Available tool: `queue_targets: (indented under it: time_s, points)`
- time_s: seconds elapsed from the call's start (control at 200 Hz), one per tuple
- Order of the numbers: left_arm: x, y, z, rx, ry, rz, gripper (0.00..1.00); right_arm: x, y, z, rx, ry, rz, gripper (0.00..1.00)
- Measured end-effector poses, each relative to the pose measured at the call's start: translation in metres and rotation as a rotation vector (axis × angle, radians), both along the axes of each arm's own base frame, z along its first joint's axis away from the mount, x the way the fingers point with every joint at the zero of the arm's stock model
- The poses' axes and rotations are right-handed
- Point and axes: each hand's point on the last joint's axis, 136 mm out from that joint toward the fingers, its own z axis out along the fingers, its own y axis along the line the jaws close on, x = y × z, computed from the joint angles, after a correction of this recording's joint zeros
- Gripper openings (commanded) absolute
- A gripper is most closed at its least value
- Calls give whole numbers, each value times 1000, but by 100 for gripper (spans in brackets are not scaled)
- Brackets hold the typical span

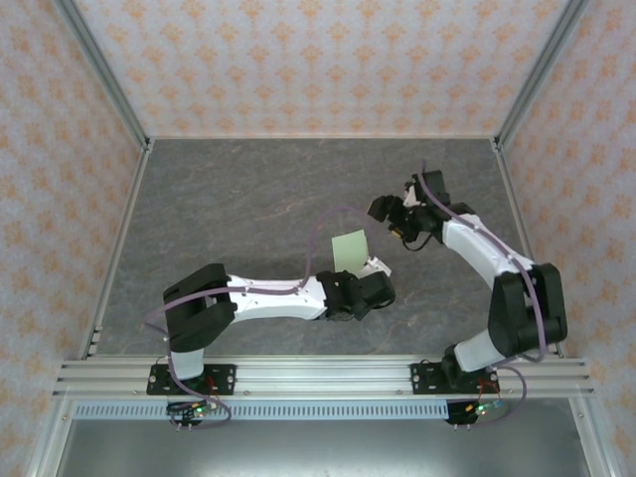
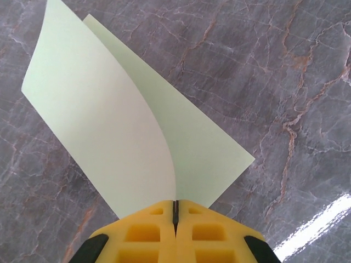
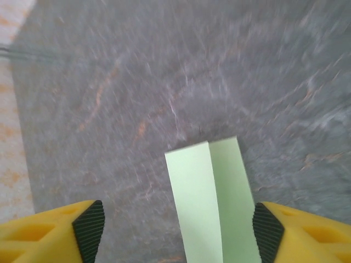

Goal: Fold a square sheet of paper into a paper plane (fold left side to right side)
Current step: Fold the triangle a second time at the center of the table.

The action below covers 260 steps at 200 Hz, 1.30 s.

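Left wrist view: the left gripper (image 2: 175, 216) is pressed together, pinching the doubled sheet of paper (image 2: 109, 126) at its near edge. The sheet's long axis runs toward 11 o'clock. The right gripper (image 3: 179, 230) is spread, the sheet ahead between its fingers, not gripped.

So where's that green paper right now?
In the top view the square sheet of paper sits near mid-table, just right of centre, its near end pinched by the left gripper, its jaws shut.
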Motion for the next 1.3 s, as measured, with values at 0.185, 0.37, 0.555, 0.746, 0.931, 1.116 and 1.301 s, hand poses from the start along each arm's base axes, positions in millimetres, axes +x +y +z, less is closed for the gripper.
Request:
queue_targets:
  time_s: [0.185,0.37,0.555,0.746,0.931,1.116,1.301]
  points:
    - [3,8,-9,-49,63,20,0,-19,-18,28,7,-106,-43,62]
    - [5,15,-4,-153,126,24,0,-68,-22,-30,35,1,-52,39]
    - [9,19,4,-273,190,33,0,-111,-12,-70,82,90,-32,18]
    - [14,23,-1,-319,237,46,0,-127,9,-84,118,110,18,11]
    - [17,28,-3,-337,261,65,0,-136,27,-102,102,165,72,10]
    - [27,35,-3,-342,258,96,0,-145,33,-123,46,227,97,10]
    - [32,40,-9,-333,263,116,0,-145,28,-131,6,243,76,10]
